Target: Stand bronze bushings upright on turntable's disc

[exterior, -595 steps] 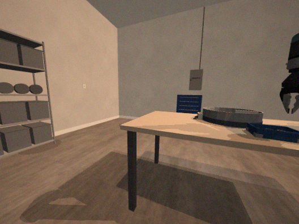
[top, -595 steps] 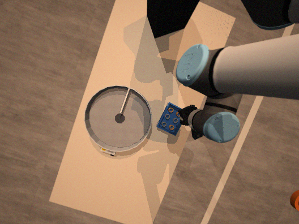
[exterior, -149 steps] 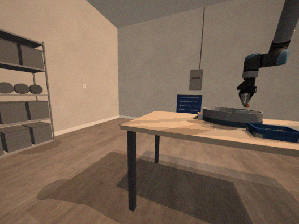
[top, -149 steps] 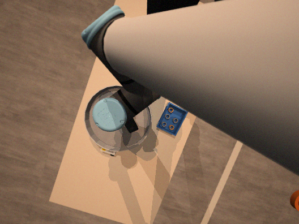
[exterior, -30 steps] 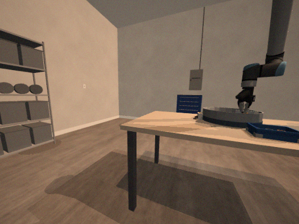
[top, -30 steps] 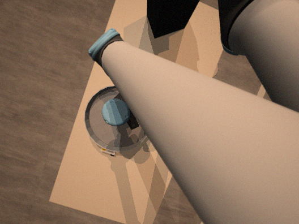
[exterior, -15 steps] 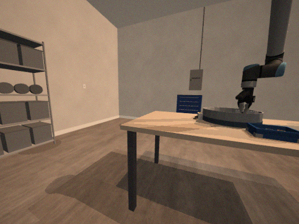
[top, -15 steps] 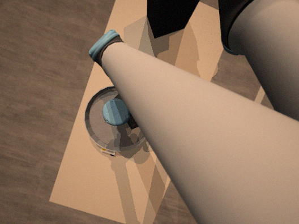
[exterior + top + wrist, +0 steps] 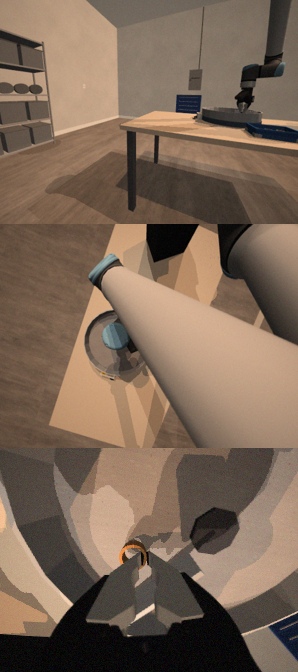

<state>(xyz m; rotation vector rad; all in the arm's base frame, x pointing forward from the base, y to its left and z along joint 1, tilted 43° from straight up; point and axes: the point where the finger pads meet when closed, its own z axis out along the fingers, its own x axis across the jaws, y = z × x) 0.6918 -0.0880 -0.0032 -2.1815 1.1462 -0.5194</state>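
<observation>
My gripper [image 9: 144,552] [image 9: 242,108] is shut on a bronze bushing [image 9: 133,554], an orange ring pinched by its wall at the fingertips. It hangs low over the turntable's grey disc [image 9: 100,513] [image 9: 96,348], just inside the raised rim [image 9: 226,114]. The dark octagonal hub [image 9: 215,530] lies to the right of the fingertips, apart from the bushing. I cannot tell whether the bushing touches the disc. The blue crate [image 9: 271,133] [image 9: 285,630] stands on the table beside the turntable; its contents are too small to make out. In the top view the arm hides the gripper and the crate.
The arm's blue wrist cap [image 9: 115,336] sits over the disc, and the forearm [image 9: 197,360] covers much of that view. The wooden table [image 9: 169,124] carries the turntable and crate. A blue chair [image 9: 188,103] stands behind the table and a shelf rack [image 9: 25,93] at the left wall.
</observation>
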